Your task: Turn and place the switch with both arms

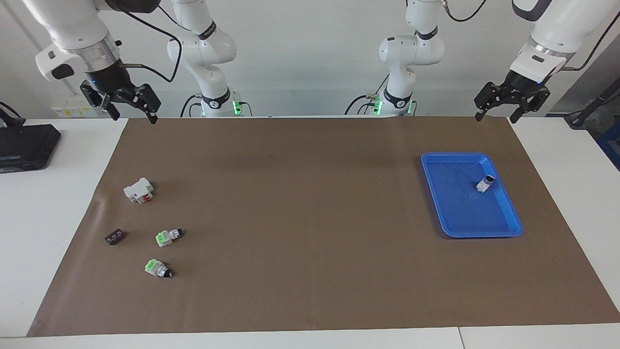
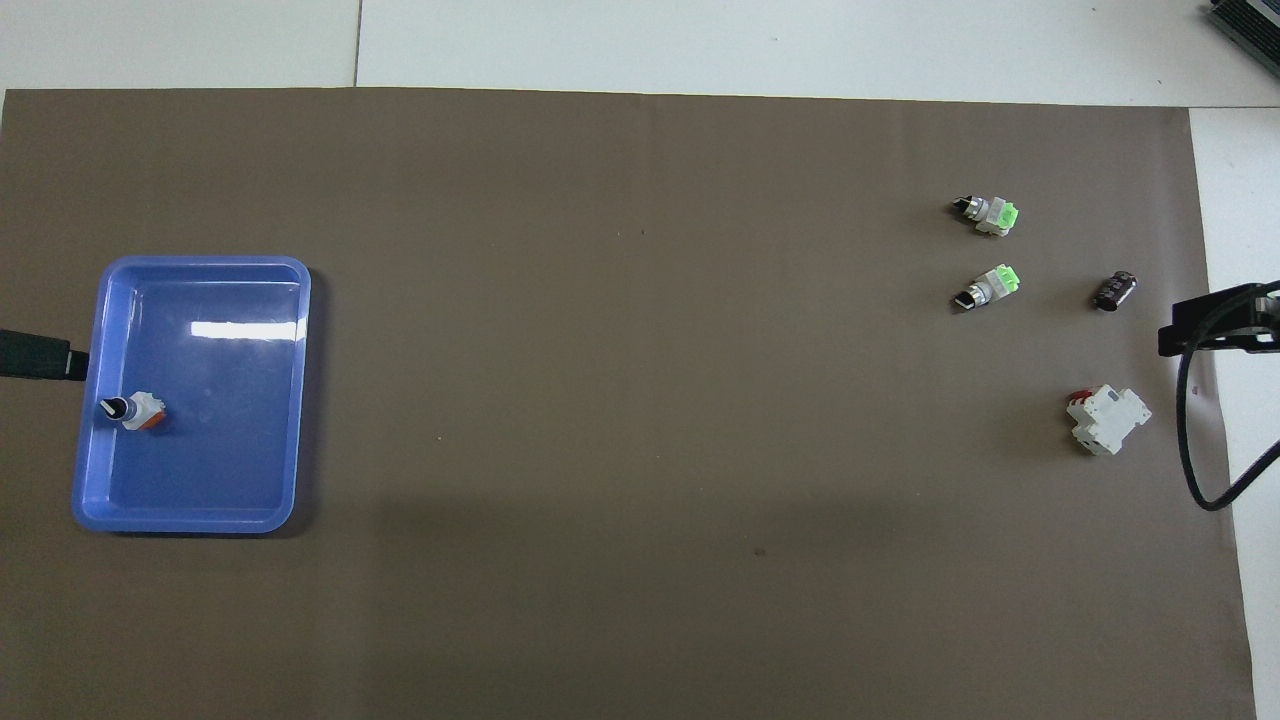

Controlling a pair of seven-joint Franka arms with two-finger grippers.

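I see the switch (image 1: 169,236) lying flat on the matte brown paper sheet (image 1: 310,232) that covers the white table (image 1: 53,203), toward the right arm's end. It's an elongated white-grey plastic body with a bright green block at one end and a dark knob tip at the other. A stubbier green-ended switch (image 1: 157,268) with a round black knob lies just farther from the robots. A small dark brown ribbed part (image 1: 114,236) sits beside the task switch, nearer the table edge. A blocky white breaker with a red part (image 1: 138,190) lies nearer to the robots than all three.

Toward the left arm's end there's a glossy blue plastic tray (image 1: 503,228), rectangular with rounded corners. A small white-bodied part with a dark tip (image 1: 485,183) lies in it, its tip against the side wall.

My right end effector (image 1: 130,104) hangs over the sheet's side edge, fingers spread wide, gripping nothing. My left end effector (image 1: 506,103) hangs by the opposite side edge, also spread wide and empty. Both arms wait.
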